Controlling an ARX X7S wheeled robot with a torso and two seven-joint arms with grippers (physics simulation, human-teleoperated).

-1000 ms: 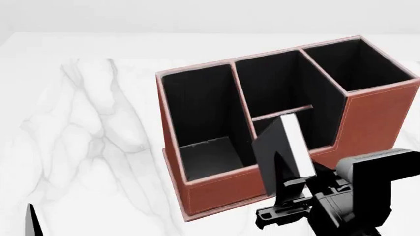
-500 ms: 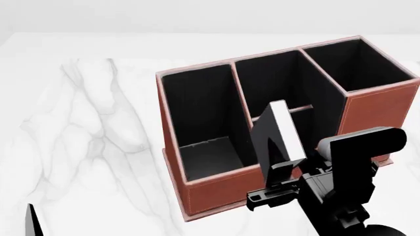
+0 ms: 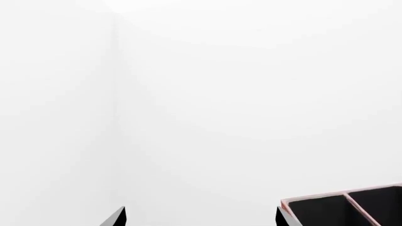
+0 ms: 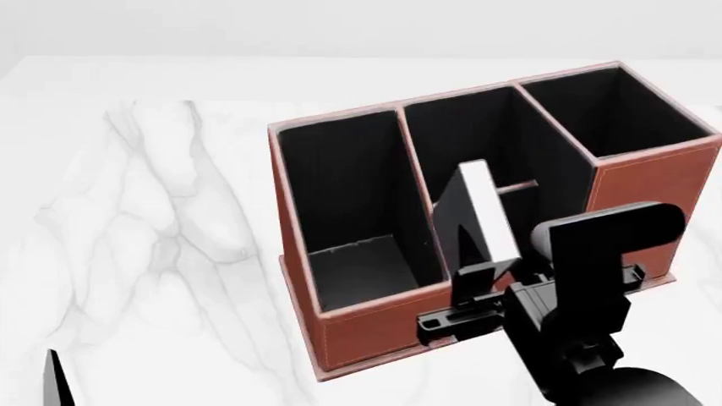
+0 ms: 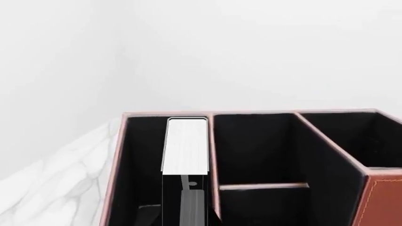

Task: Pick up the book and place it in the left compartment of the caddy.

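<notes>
- the right gripper (image 4: 479, 279) is clamped on the small thin black-covered book (image 4: 474, 216), held upright above the reddish-brown leather-look caddy (image 4: 373, 334).
- the book hangs near the divider beside the long narrow black-lined left compartment (image 4: 344, 203); released off line, it could catch the divider or drop into the crossbar slot.
- the left gripper (image 4: 54, 381) barely shows; it is open and empty.

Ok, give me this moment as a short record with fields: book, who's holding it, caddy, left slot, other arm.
book: black cover, white page edges, held upright
holder: right gripper, shut on the book's lower end
caddy: reddish-brown, four black-lined slots, on the marble table
left compartment: nothing seen inside
book position: above the caddy's front, not yet in a slot
left gripper: only finger tips at the frame edge, apart, holding nothing
</notes>
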